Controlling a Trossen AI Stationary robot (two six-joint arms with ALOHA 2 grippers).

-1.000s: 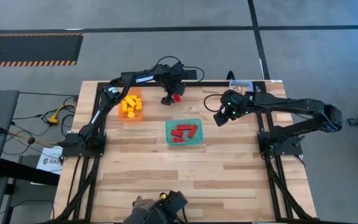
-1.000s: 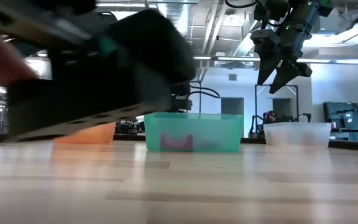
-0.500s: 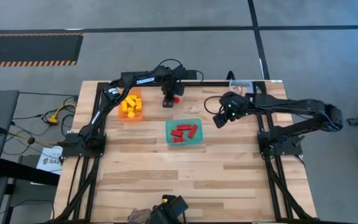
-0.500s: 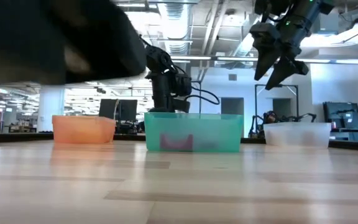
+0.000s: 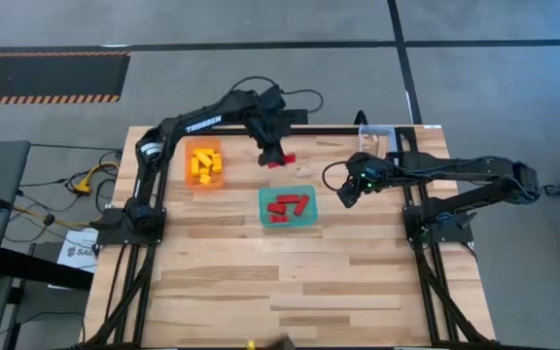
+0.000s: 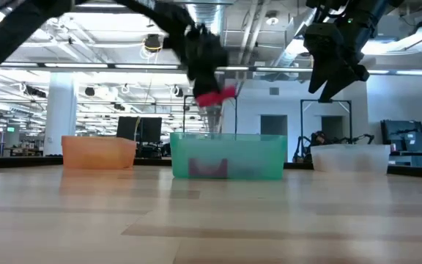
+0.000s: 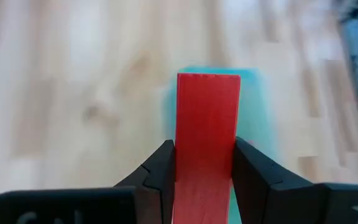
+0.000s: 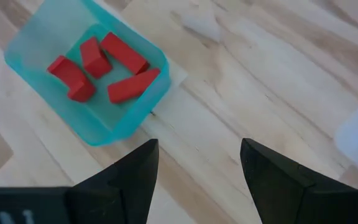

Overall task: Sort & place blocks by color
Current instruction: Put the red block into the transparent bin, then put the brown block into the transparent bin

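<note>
My left gripper (image 5: pixel 276 154) is shut on a red bar block (image 5: pixel 281 158) above the table, just on the far side of the teal tray (image 5: pixel 263 206). In the low view the red block (image 6: pixel 215 96) hangs well above the tray's rim (image 6: pixel 226 136). The teal tray holds several red blocks (image 8: pixel 114 62). The orange tray (image 5: pixel 189 167) holds several yellow blocks (image 5: pixel 205 165). My right gripper (image 5: pixel 343 191) is open and empty in the air to the right of the teal tray; it also shows in the low view (image 6: pixel 335 77). My left gripper pinches the red bar's two long sides (image 7: pixel 184 134) between its two fingers (image 7: pixel 160 168). The bar lies along the fingers and sticks out past their tips. The fingers point down at a slant. The bar is lifted clear of the table.
A clear tray (image 5: pixel 378 137) stands at the far right, seen also in the low view (image 6: pixel 350 158). Bare wooden table (image 5: pixel 290 282) stretches toward the near edge.
My left gripper has risen from table height with the red block and gone a little toward the teal tray. My right gripper has drifted slightly toward the near edge. A person's hand with a dark object at the near edge has drawn out of view.
</note>
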